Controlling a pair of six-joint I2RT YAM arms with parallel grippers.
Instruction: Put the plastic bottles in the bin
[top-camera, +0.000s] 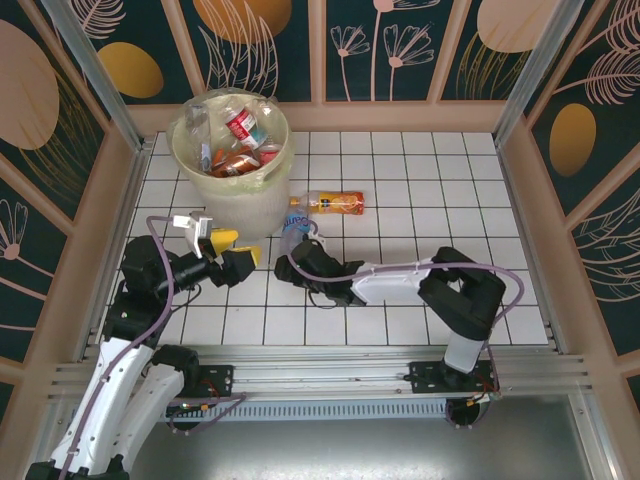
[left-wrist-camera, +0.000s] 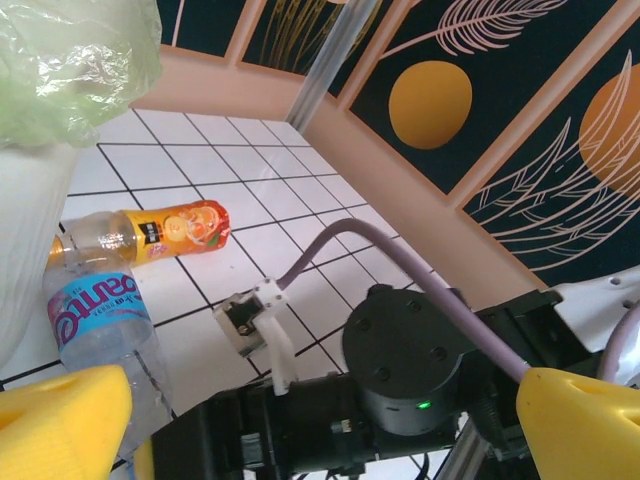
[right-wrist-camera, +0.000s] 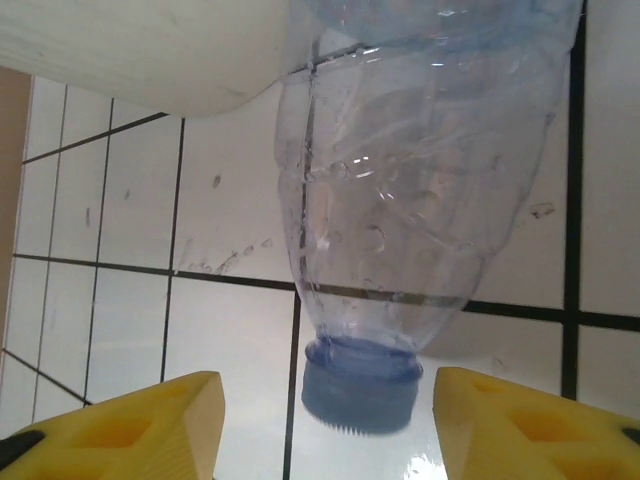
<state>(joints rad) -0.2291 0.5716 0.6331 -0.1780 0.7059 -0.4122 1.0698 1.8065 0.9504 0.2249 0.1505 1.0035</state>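
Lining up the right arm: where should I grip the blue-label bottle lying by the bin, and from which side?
Take the neck just behind the blue cap, coming from the cap end. The blue-label bottle lies on its side, its wide body close beside the bin, while the narrow cap end points at the right end effector, between its open fingers.

The bin blocks the far-left corner of the worktop. The blue-label bottle lies just beside its wall, the orange-label bottle just beyond (both flat on the tiles). Right of them, the tiles run open to the side wall.
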